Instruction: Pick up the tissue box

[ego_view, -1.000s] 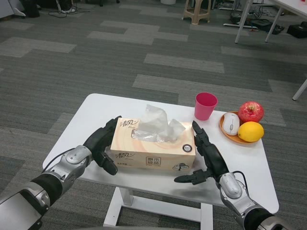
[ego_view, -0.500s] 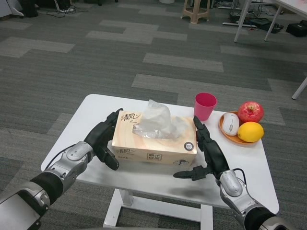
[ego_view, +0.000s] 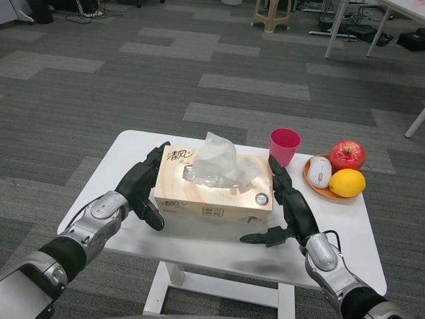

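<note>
The tissue box (ego_view: 214, 193) is light wood-coloured with a tissue (ego_view: 216, 161) sticking up from its top. It hangs a little above the white table (ego_view: 119, 159), with a shadow under it. My left hand (ego_view: 141, 187) presses flat against its left end. My right hand (ego_view: 287, 207) presses against its right end, thumb stretched out below the box's front corner. The box is held between the two hands.
A pink cup (ego_view: 285, 146) stands just behind the box's right end. An orange plate (ego_view: 317, 188) at the right holds a red apple (ego_view: 348, 155), a lemon (ego_view: 347, 183) and a white mouse (ego_view: 320, 171). A stool (ego_view: 273, 14) and table legs stand on the far floor.
Both hands have raised the box off the table and carried it slightly away from me. Its front face shows less than before.
</note>
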Action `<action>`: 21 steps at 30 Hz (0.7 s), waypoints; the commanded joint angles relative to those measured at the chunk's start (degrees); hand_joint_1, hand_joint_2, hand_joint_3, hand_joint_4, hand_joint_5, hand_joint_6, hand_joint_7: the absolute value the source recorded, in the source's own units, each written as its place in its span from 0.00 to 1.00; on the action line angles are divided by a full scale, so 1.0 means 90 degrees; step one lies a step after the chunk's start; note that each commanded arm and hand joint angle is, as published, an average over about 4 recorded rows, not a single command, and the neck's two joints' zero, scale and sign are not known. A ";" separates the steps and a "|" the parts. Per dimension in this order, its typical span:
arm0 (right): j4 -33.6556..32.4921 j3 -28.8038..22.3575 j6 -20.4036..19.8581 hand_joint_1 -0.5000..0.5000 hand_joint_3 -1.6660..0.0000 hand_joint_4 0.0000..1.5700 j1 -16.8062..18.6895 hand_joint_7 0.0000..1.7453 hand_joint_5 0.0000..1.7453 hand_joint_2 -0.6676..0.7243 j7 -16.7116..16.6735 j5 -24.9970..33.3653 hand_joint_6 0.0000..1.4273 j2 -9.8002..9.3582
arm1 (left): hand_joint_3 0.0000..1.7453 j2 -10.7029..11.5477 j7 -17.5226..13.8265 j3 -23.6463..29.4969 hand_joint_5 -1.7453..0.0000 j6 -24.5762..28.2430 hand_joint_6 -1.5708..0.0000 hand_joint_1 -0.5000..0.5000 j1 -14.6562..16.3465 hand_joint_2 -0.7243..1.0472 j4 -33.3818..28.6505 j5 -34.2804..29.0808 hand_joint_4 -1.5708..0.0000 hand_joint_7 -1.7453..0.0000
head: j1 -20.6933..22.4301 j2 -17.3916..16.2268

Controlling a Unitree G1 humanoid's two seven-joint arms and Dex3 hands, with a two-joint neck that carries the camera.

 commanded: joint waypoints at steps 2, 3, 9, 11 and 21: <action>-0.0379 0.0078 -0.0097 0.33 0.86 0.04 -0.0022 0.04 0.06 0.30 0.0133 -0.0093 0.00 0.0070 | 0.00 -0.0108 -0.0116 -0.0104 0.94 -0.0066 1.00 1.00 -0.0003 0.03 -0.0211 0.0060 1.00 1.00 | -0.0010 0.0002; -0.0399 0.0078 -0.0097 0.33 0.86 0.04 -0.0019 0.04 0.06 0.28 0.0133 -0.0093 0.00 0.0063 | 0.00 -0.0106 -0.0113 -0.0099 0.94 -0.0063 1.00 1.00 -0.0003 0.03 -0.0216 0.0060 1.00 1.00 | -0.0012 0.0003; -0.0462 0.0078 -0.0097 0.33 0.83 0.02 0.0000 0.04 0.06 0.31 0.0133 -0.0090 0.00 0.0046 | 0.00 -0.0099 -0.0111 -0.0089 1.00 -0.0061 1.00 1.00 0.0006 0.05 -0.0226 0.0058 1.00 1.00 | -0.0001 0.0023; -0.0480 0.0078 -0.0097 0.33 0.86 0.03 0.0003 0.04 0.06 0.30 0.0133 -0.0088 0.00 0.0046 | 0.00 -0.0099 -0.0111 -0.0089 0.99 -0.0061 1.00 1.00 0.0006 0.05 -0.0226 0.0050 1.00 1.00 | -0.0002 0.0021; -0.0565 0.0081 -0.0088 0.33 0.83 0.03 0.0012 0.04 0.06 0.27 0.0131 -0.0085 0.00 0.0038 | 0.00 -0.0099 -0.0111 -0.0089 0.99 -0.0061 1.00 1.00 0.0006 0.05 -0.0252 0.0041 1.00 1.00 | -0.0006 0.0018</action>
